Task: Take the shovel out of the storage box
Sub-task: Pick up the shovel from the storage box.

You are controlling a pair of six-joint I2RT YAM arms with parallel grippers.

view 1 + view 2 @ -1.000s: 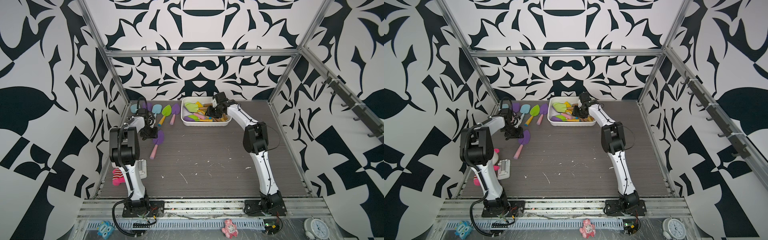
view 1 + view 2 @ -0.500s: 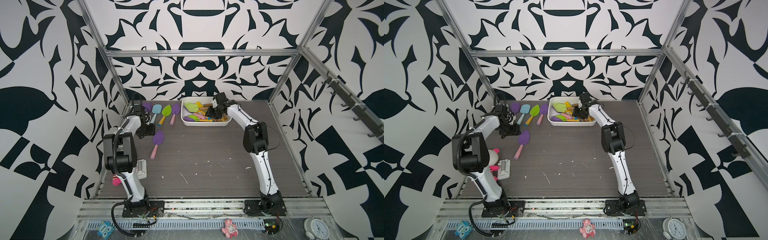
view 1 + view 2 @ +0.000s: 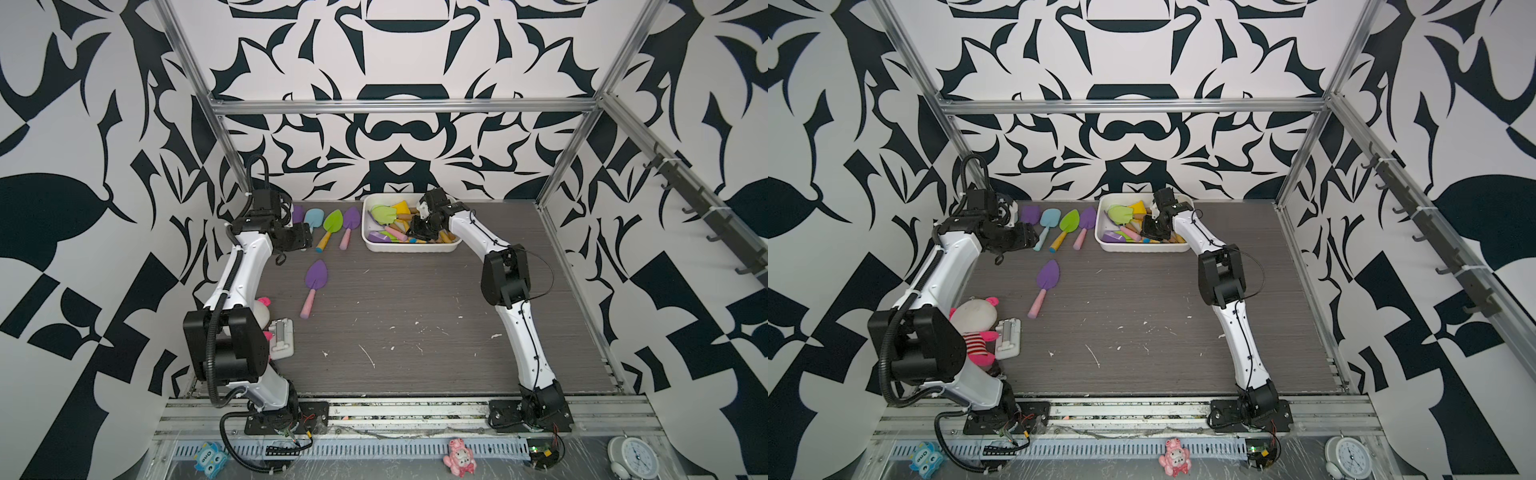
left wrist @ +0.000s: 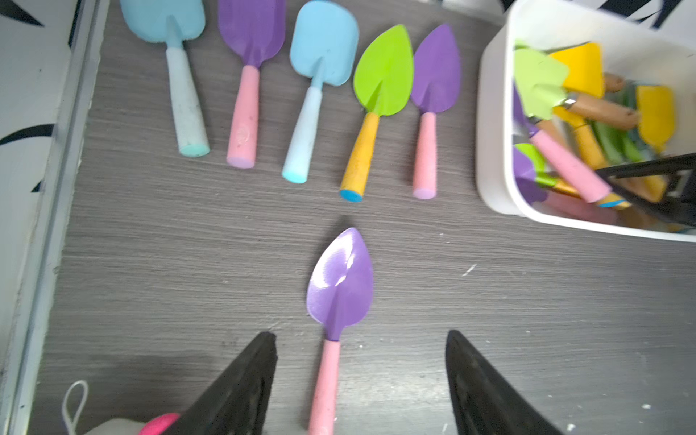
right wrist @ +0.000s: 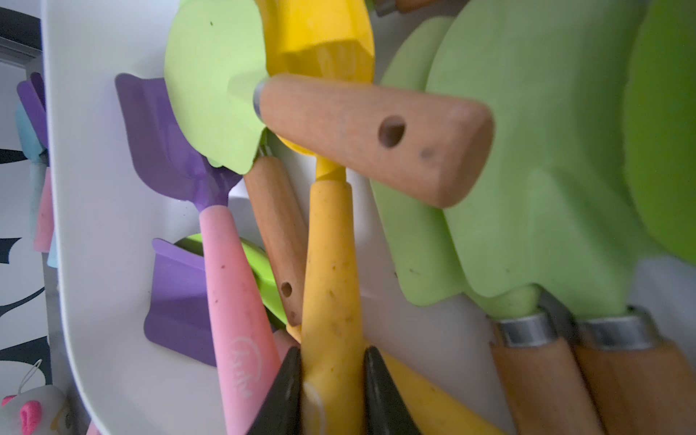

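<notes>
The grey wood-grain table sits inside black-and-white patterned walls and a metal frame. Far left of the box, a plush lies at the table's edge. Just left of the box, a row of shovels lies side by side with blades toward the back wall. A purple shovel lies alone, left of the box and nearer the front.

The left arm rises from the front rail, bends at the elbow and reaches back, well left of the box. The left hand is open, held high above the table, behind the lone purple shovel and clear of it.

The right arm arches up from the front rail to the box's right end, its wrist tipped down into the box. The right hand is closed on the handle of the yellow shovel, with a finger pressed against each side.

The yellow shovel lies inside the box among other shovels. Its long axis runs roughly front to back across the box, with the blade toward the back wall and the handle end toward the box's front wall.
</notes>
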